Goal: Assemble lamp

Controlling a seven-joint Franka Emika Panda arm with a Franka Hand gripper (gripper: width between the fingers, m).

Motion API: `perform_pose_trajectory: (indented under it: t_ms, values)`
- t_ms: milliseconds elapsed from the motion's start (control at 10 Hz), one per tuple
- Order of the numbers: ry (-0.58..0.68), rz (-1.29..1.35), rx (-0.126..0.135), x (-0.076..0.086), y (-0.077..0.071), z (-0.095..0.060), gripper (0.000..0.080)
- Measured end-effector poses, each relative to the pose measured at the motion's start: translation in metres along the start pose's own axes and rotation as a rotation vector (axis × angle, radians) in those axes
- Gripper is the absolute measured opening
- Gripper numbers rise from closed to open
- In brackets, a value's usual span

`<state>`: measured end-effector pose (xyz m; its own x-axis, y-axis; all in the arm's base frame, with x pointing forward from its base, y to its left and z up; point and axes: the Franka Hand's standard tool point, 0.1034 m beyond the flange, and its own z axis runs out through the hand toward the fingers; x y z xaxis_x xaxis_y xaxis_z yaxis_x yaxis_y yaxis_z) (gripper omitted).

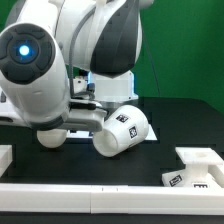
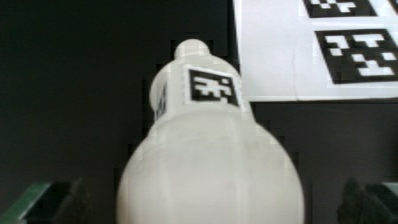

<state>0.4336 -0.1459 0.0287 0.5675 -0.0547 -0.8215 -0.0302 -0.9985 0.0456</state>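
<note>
Only in wrist view: bulb [image 2: 210, 150] between spread fingers [image 2: 50, 200].

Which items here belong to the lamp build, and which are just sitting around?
Lamp job: bulb, lying between the fingers of the claw; shade, tipped on its side.
Just there: marker board; black table.

Arm [image 1: 95, 45] bent low; end effector [image 2: 205, 208] fingers [image 2: 45, 202] spread wide apart.

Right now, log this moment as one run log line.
end effector: open, astride bulb | shade: on its side, on table
</note>
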Motion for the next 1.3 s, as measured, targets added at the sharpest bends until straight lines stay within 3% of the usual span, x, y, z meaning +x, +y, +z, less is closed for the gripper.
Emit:
perform_pose_trajectory:
  t_ms: [400,500,800,900,1000,1100,1200,1300]
  values:
    - [-0.009,0.000,-0.003,0.004,0.000,0.013,0.0699]
    - [-0.009,0.000,-0.002,0.004,0.000,0.013,0.0569]
    - [-0.007,0.000,-0.003,0.004,0.000,0.013,0.0574]
    - [-0.006,-0.010,-0.001,0.001,-0.001,0.005,0.0574]
    - [-0.014,-0.020,0.004,-0.005,-0.004,-0.016,0.0574]
    - [-0.007,-0.026,0.026,-0.010,-0.013,-0.040,0.0574]
    - [0.086,-0.038,0.038,-0.007,-0.025,-0.068,0.0574]
    - [0.152,-0.049,0.034,-0.017,-0.038,-0.089,0.0574]
